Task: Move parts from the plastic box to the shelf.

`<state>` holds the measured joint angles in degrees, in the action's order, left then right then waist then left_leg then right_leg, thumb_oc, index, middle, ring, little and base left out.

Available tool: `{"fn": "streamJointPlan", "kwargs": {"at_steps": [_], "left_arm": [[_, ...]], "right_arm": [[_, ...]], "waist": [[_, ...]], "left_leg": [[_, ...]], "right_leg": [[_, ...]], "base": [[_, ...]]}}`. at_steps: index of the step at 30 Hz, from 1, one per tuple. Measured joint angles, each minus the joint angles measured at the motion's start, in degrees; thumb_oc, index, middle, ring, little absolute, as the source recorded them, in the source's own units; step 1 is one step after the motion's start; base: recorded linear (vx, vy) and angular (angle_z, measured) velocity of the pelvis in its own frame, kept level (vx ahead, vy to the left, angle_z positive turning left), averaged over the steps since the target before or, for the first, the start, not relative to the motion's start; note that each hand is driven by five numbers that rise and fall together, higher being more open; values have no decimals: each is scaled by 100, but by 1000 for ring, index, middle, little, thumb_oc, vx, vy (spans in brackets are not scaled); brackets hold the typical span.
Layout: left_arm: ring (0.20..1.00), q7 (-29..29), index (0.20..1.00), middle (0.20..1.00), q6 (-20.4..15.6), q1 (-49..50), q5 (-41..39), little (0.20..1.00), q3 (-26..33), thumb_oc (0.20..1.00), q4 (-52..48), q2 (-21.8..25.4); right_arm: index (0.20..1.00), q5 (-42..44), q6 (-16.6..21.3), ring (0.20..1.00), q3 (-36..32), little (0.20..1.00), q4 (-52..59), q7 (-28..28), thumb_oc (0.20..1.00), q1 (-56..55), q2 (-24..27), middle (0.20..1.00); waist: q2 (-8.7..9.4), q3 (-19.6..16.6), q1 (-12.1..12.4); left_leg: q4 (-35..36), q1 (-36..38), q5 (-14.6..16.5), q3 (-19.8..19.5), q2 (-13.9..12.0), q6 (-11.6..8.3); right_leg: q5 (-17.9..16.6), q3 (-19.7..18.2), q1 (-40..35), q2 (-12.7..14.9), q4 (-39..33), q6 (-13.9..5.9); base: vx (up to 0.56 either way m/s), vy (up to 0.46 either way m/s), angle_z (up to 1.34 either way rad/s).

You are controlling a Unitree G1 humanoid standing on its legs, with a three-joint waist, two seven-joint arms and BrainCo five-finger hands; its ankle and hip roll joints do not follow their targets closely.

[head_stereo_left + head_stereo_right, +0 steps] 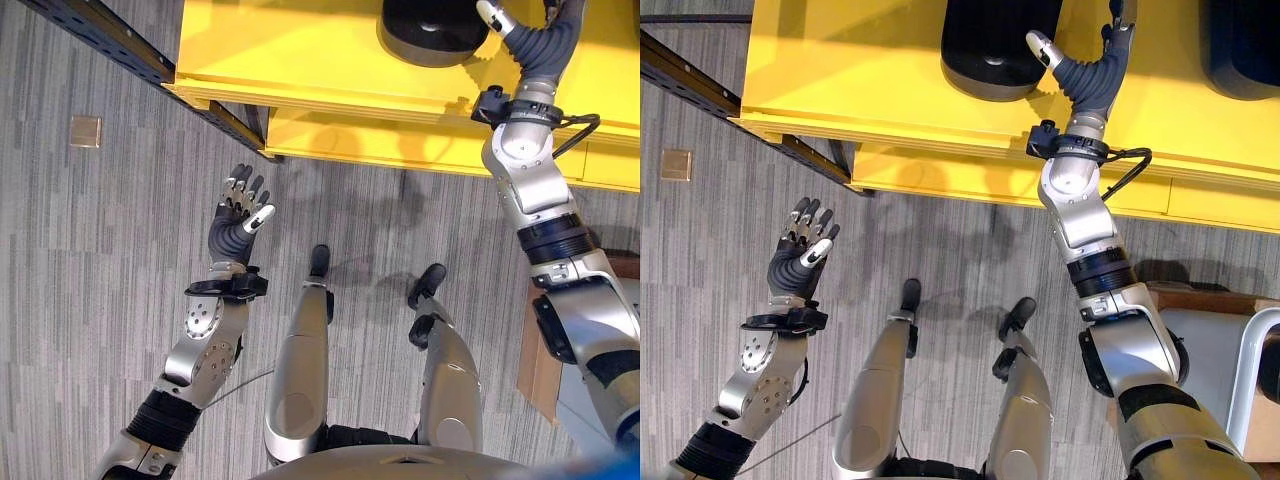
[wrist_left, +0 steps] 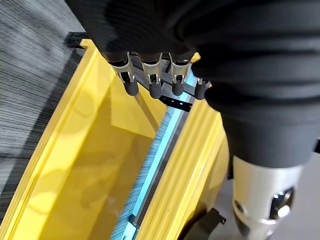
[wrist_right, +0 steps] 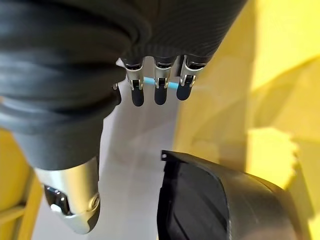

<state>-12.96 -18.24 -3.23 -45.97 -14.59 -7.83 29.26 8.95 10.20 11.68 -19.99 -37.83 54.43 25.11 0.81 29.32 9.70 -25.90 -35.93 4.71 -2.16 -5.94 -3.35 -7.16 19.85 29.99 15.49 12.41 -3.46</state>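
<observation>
From the head views, the right robot hand (image 1: 1092,68) reaches over the yellow shelf (image 1: 870,90), fingers straight, just beside a black part (image 1: 990,55) resting there. The left robot hand (image 1: 238,212) hangs open above the grey carpet (image 1: 90,260). The right wrist view shows the part close by, unheld.

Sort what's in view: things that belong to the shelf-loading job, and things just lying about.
Job:
- yellow shelf
- black round part on the shelf
- right hand, open beside the part
- left hand, open, holding nothing

Lying about:
- small square floor plate
</observation>
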Motion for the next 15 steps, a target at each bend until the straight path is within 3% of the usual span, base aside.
{"fn": "streamJointPlan", "kwargs": {"at_steps": [3, 8, 15], "left_arm": [[1000, -11, 1000, 1000, -2, 6, 61, 1000, 6, 1000, 0, -12], [1000, -306, 1000, 1000, -2, 16, 941, 1000, 225, 1000, -115, -20], [1000, -774, 1000, 1000, -20, -243, 2551, 1000, 251, 1000, -387, 179]], "right_arm": [[1000, -433, -57, 1000, -55, 1000, 613, -71, 1000, -510, -216, 1000], [1000, -591, 0, 1000, -93, 1000, 1816, 73, 1000, -1836, -439, 1000], [1000, -575, 479, 1000, 32, 1000, 2705, 402, 1000, -3116, -450, 1000]], "waist": [[0, 0, -59], [1, 1, -144], [18, 7, -426]], "left_leg": [[-16, -4, 9, 11, 7, 14], [-13, -8, 27, 22, 6, 43], [71, 220, 32, 152, -19, 50]], "right_leg": [[32, -14, 1, 11, 4, 20], [48, -24, 24, 16, 20, 11], [70, -168, -43, 10, 66, 5]], "base": [[0, 0, 0], [0, 0, 0], [-7, -11, -8]]}}
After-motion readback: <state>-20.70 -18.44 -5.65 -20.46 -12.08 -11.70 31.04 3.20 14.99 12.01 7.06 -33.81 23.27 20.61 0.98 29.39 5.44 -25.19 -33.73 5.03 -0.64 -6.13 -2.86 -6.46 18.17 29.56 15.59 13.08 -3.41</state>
